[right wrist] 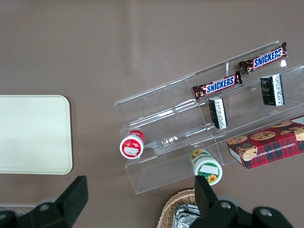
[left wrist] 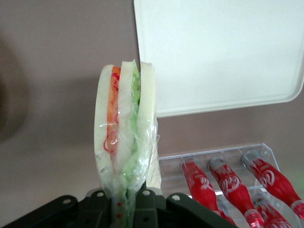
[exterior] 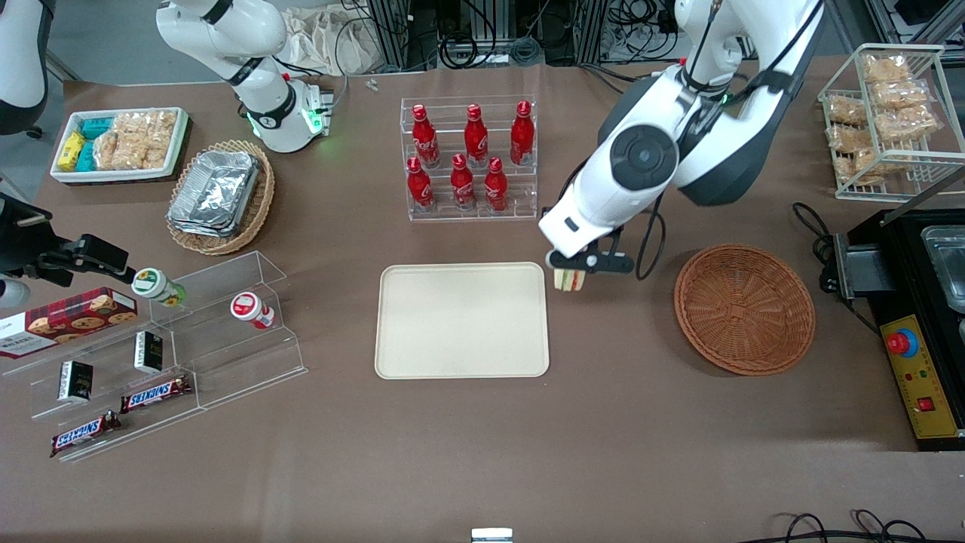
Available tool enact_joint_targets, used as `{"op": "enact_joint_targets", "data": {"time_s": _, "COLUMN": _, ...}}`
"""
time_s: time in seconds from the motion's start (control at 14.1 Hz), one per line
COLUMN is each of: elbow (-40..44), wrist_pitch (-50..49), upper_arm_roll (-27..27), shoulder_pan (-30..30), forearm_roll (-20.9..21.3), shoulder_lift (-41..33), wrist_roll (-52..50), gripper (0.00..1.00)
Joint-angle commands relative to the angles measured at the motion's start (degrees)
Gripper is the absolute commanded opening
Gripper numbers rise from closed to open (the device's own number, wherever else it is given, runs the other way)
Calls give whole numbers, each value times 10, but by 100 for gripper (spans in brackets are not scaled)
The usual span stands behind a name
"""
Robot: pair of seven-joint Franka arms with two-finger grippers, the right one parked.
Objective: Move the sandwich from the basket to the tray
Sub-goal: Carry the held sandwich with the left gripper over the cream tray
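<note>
The gripper (exterior: 571, 265) is hanging above the brown table (exterior: 603, 437), closed on the sandwich (exterior: 569, 280) and gripping it by one end through clear wrap. The sandwich is hanging down from the fingers with its long axis pointing toward the table, out of the basket and not yet over the tray.

In the front view, with the gripper at the centre of a clock face, the round reddish-brown basket (exterior: 744, 308) is lying at about four o'clock, well apart and holding nothing. The cream tray (exterior: 461, 320) is lying at about eight o'clock, its nearest corner just beside the sandwich. The wrist view is showing the same thing: the sandwich (left wrist: 126, 128) with orange, red and green layers between pale bread, and the tray (left wrist: 223, 52) edge close alongside it. Judging from this, the coming move is a short sideways carry toward the parked arm's end of the table, then a lowering onto the tray.

Readable writing: two chocolate bars (exterior: 154, 394) on a clear stepped shelf (exterior: 226, 354) are reading "SNICKERS". A red plaid box (right wrist: 268, 147) is reading "CHOCOLATE CHIP". The red bottles (exterior: 471, 154) in a clear rack are carrying white script reading "Coca-Cola".
</note>
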Motion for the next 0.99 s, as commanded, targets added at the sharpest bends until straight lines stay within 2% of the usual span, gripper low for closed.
{"op": "enact_joint_targets", "data": {"time_s": 0.0, "elbow": 39, "wrist_pitch": 20, "upper_arm_roll": 0, "shoulder_pan": -32, "forearm_roll": 51, "shoulder_lift": 59, "wrist_roll": -2, "gripper": 0}}
{"op": "enact_joint_targets", "data": {"time_s": 0.07, "elbow": 37, "wrist_pitch": 48, "upper_arm_roll": -1, "shoulder_pan": -33, "forearm_roll": 63, "shoulder_lift": 72, "wrist_roll": -5, "gripper": 0}}
{"op": "enact_joint_targets", "data": {"time_s": 0.21, "elbow": 39, "wrist_pitch": 86, "upper_arm_roll": 2, "shoulder_pan": -73, "forearm_roll": 69, "shoulder_lift": 105, "wrist_roll": -23, "gripper": 0}}
{"op": "enact_joint_targets", "data": {"time_s": 0.42, "elbow": 42, "wrist_pitch": 133, "upper_arm_roll": 2, "shoulder_pan": -81, "forearm_roll": 132, "shoulder_lift": 166, "wrist_roll": -137, "gripper": 0}}
{"op": "enact_joint_targets", "data": {"time_s": 0.64, "elbow": 49, "wrist_pitch": 139, "upper_arm_roll": 2, "shoulder_pan": -99, "forearm_roll": 188, "shoulder_lift": 205, "wrist_roll": -173, "gripper": 0}}
{"op": "enact_joint_targets", "data": {"time_s": 0.92, "elbow": 50, "wrist_pitch": 165, "upper_arm_roll": 3, "shoulder_pan": -99, "forearm_roll": 192, "shoulder_lift": 226, "wrist_roll": -178, "gripper": 0}}
